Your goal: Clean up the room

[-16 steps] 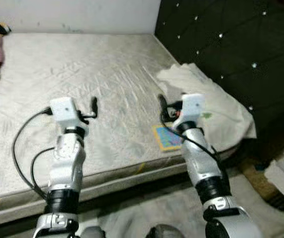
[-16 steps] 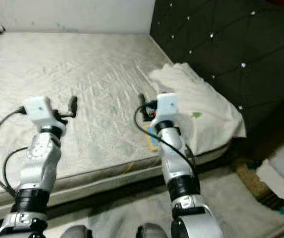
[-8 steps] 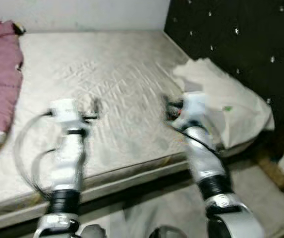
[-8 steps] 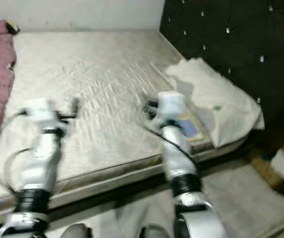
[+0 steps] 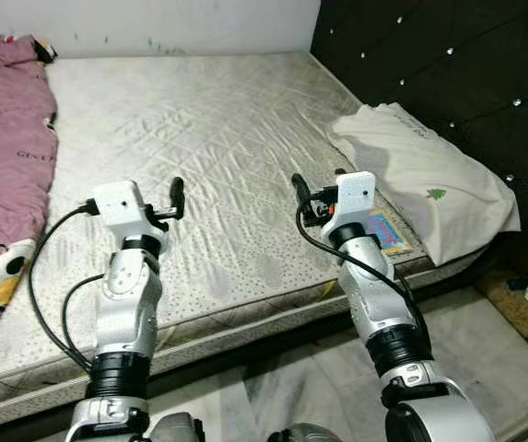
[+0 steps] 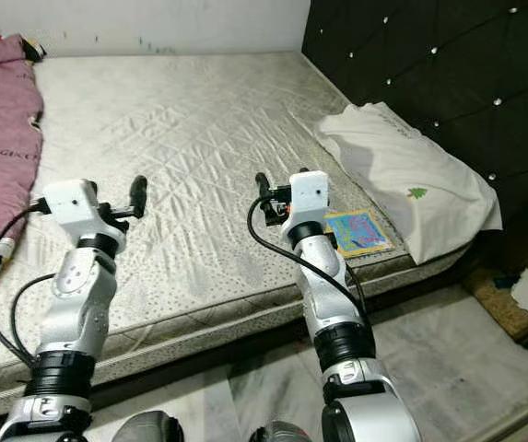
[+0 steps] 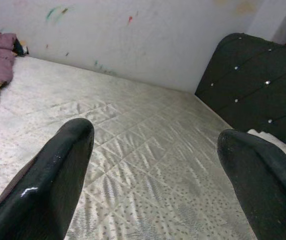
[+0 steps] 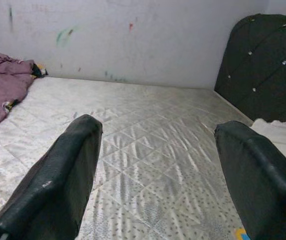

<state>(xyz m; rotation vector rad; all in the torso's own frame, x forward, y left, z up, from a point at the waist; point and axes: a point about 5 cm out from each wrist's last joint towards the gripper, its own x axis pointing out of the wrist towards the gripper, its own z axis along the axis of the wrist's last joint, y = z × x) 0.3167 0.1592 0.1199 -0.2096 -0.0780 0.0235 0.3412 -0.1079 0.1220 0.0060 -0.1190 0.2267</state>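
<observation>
- Compared with a second ago, the whole scene has been swung round by the whole robot turning, so it's the view that has shifted and not the stuff on the bed: more of the pink blanket (image 5: 5, 138) is now taken in at the robot's left, and the small colourful booklet (image 6: 357, 230) is now seen clear of the right arm.
- Both arms are held out over the bare mattress (image 5: 217, 138), much as they were.
- Left gripper (image 7: 155, 165): fingers spread wide, nothing held, hovering above the quilted surface near the front edge.
- Right gripper (image 8: 157, 165): same deal, released and empty, poised above the mattress a bit nearer the head end.
- Booklet: lying flat near the front edge of the mattress, just beside the white pillow (image 5: 425, 180), which is propped against the dark tufted headboard (image 5: 448, 74).
- Key relation: the booklet is placed to the right of the right gripper and slightly back toward the robot, so it's clearly the right arm's job. The left one is well apart from it.
- Long axis of the booklet: it seems to run roughly along the bed's length, but the tilt is hard to call.
- Blanket: bunched along the far left side, nearer the left gripper but still well apart.
</observation>
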